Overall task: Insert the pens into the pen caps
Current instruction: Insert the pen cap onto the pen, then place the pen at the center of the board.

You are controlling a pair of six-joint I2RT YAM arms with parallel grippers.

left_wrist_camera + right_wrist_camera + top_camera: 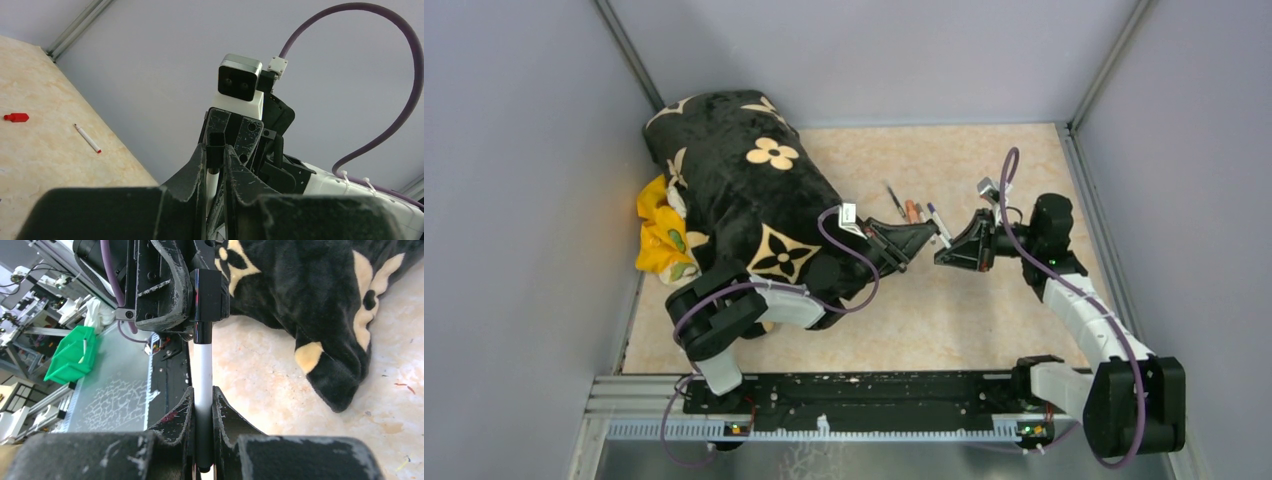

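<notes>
My right gripper (pixel 202 395) is closed tight on a white-barrelled marker (pixel 202 365), its two fingers nearly together around the barrel. Opposite to it, my left gripper (pixel 215 156) is closed on a short black tube cap (pixel 209 290). The marker bridges both grippers above the beige marbled table (pixel 984 320), and its dark neck enters the cap. Just behind the grippers a thin dark pen (pixel 894 202) and an orange marker (pixel 911 211) lie side by side. A small red cap (pixel 16 117) lies apart from a thin white stick with red tip (pixel 87 138). A black plush blanket with cream flowers (pixel 744 190) covers the left side.
</notes>
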